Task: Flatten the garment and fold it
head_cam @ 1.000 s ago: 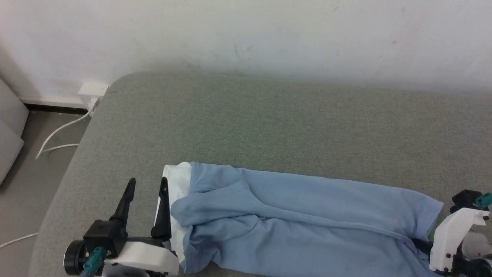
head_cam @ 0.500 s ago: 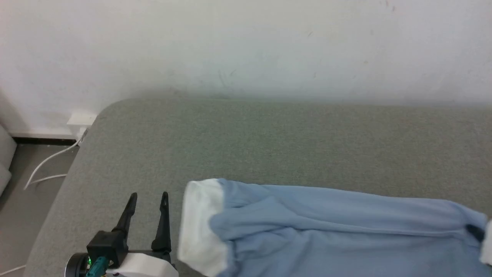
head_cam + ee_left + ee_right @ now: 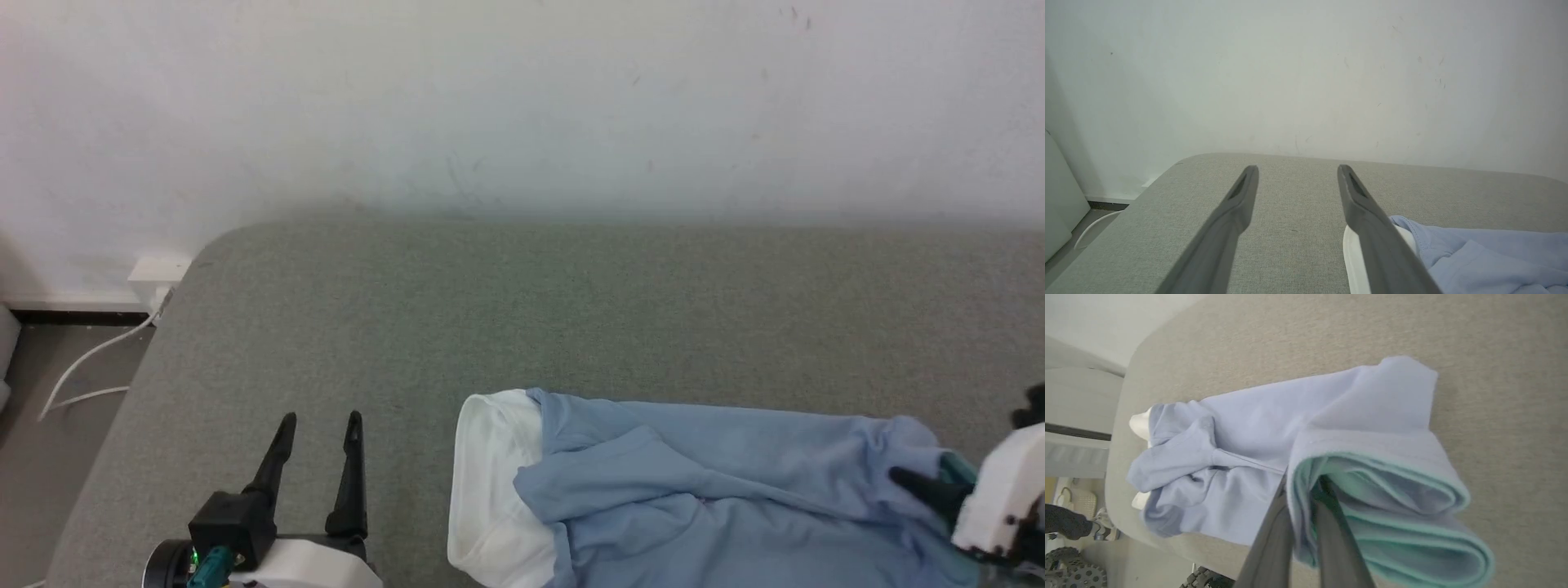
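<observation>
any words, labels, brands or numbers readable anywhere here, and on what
No text can be read in these pictures.
garment: plain blue and white cloth with a mint edge, no lettering on the sides that face the cameras.
wall: faint scuffs, no sign.

You are counting one garment [image 3: 735, 490], one grey cushion [image 3: 571, 327], two grippers, namely the left gripper [image 3: 320, 416] and the right gripper [image 3: 902, 478] (each showing two dark fingers), two white cables [image 3: 90, 354], and one white wall socket [image 3: 155, 269].
</observation>
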### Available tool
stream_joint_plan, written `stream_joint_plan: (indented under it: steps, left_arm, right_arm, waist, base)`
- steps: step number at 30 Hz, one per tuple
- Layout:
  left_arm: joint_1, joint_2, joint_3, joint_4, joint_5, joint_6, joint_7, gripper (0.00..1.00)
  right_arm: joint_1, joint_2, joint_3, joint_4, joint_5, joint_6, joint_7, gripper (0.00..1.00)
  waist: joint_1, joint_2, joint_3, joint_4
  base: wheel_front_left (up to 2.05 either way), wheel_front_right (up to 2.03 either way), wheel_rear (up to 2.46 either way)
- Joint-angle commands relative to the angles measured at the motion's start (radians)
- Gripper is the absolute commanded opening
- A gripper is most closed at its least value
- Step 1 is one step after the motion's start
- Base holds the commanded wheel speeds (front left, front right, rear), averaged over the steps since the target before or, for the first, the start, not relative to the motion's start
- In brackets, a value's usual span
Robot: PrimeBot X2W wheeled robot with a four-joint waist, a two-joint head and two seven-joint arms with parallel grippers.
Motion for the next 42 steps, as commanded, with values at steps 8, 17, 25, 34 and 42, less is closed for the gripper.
stream_joint_plan:
  steps: [8,17,25,34,42]
  left_arm:
    - [-0.014,0.002,-0.010,0.006,-0.002,-0.011,0.003,1.00]
    - [-0.112,-0.034,-0.057,0.026,0.011,-0.045,0.004,1.00]
    - [-0.151,-0.059,-0.050,0.046,0.019,-0.051,-0.002,1.00]
    - [-0.130,-0.063,-0.019,0.064,0.019,-0.052,-0.005,1.00]
    - [-0.091,-0.065,0.003,0.073,0.004,-0.048,-0.005,1.00]
  right_arm:
    - [0.010,0.183,0.144,-0.144,0.145,-0.001,0.113,0.00]
    - [-0.133,0.274,0.389,-0.066,0.213,-0.001,-0.023,0.00]
    - [-0.239,0.244,0.565,0.085,0.121,-0.001,-0.178,1.00]
    - [-0.339,0.072,0.880,0.016,-0.100,-0.001,-0.379,1.00]
    - [-0.317,-0.032,0.888,-0.034,-0.288,-0.001,-0.564,1.00]
  waist:
    - [0.0000,0.0000,0.014,0.045]
    - [0.0000,0.0000,0.095,0.138]
    - [0.0000,0.0000,0.161,0.179]
    - [0.0000,0.0000,0.133,0.125]
    - [0.0000,0.0000,0.077,0.032]
  base:
    - [0.00,0.00,0.00]
    - [0.00,0.00,0.00]
    - [0.00,0.00,0.00]
    - [0.00,0.00,0.00]
    - [0.00,0.00,0.00]
